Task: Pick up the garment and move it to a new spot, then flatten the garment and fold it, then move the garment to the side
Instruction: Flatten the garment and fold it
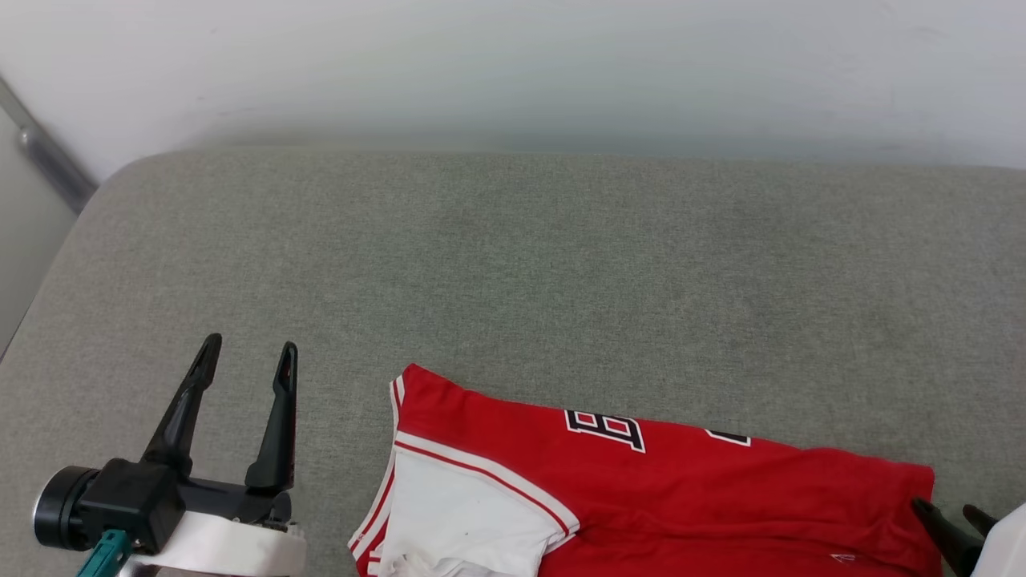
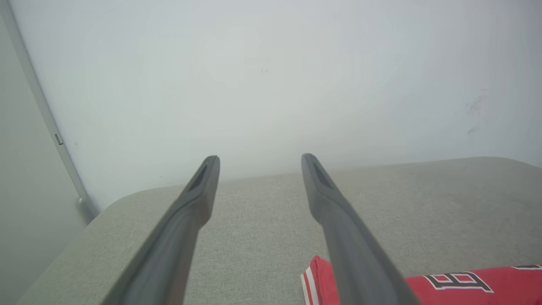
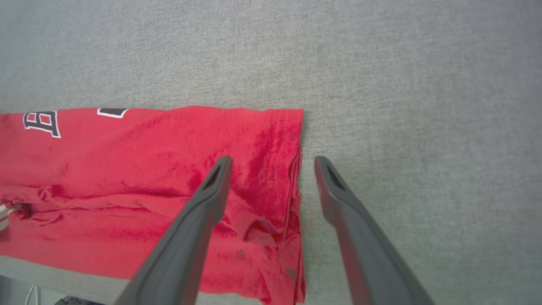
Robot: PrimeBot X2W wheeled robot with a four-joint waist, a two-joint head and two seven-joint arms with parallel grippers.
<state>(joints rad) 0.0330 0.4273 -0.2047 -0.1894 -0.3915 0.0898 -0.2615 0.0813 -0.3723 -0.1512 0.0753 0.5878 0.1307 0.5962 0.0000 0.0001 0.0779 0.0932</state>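
The garment (image 1: 681, 489) (image 2: 465, 296) (image 3: 127, 178) is lying folded along the near edge of the grey counter (image 1: 561, 264), right of centre, its white sleeve (image 1: 457, 513) pointing left and part of the black lettering facing up. The left pincer (image 1: 249, 346) (image 2: 259, 158) is hovering released to the left of the garment, apart from it and gripping nothing. The right pincer (image 1: 944, 506) (image 3: 274, 159) is also standing released at the garment's right edge, one finger over the red cloth and the other over bare counter.
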